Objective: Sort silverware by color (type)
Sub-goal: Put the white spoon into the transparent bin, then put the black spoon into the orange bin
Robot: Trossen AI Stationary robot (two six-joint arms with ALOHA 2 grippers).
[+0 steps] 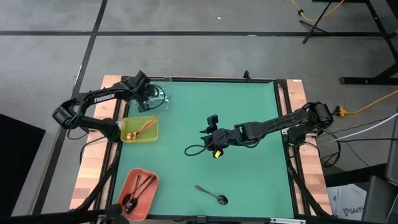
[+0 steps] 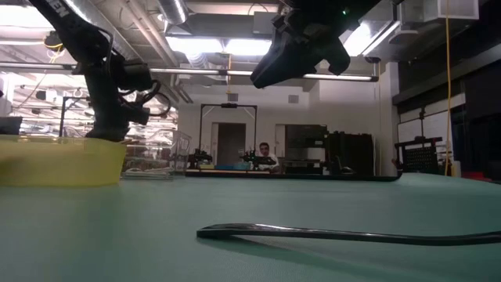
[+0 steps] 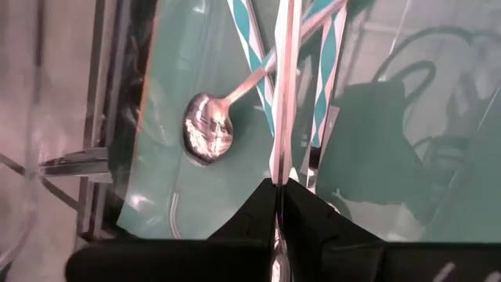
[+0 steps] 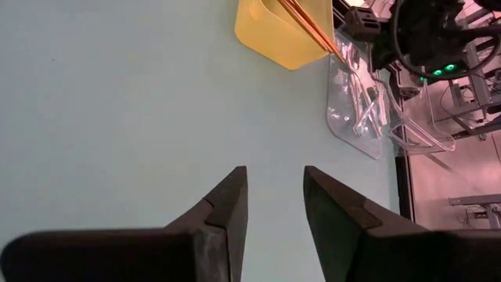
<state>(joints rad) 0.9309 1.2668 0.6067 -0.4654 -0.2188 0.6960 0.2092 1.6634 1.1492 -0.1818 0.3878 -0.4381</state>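
While my left gripper (image 3: 278, 196) stands pinched on a silver spoon (image 3: 283, 86) over the clear tray (image 1: 163, 93) and my right gripper (image 4: 274, 200) hangs part-open and empty, I judge one dark spoon (image 1: 211, 194) remains on the mat (image 1: 249, 112).

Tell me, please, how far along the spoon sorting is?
Nearly done. Copper spoons lie in the yellow tray and dark spoons in the orange tray. The left tool holds a silver spoon over the clear tray. One dark spoon lies on the mat.
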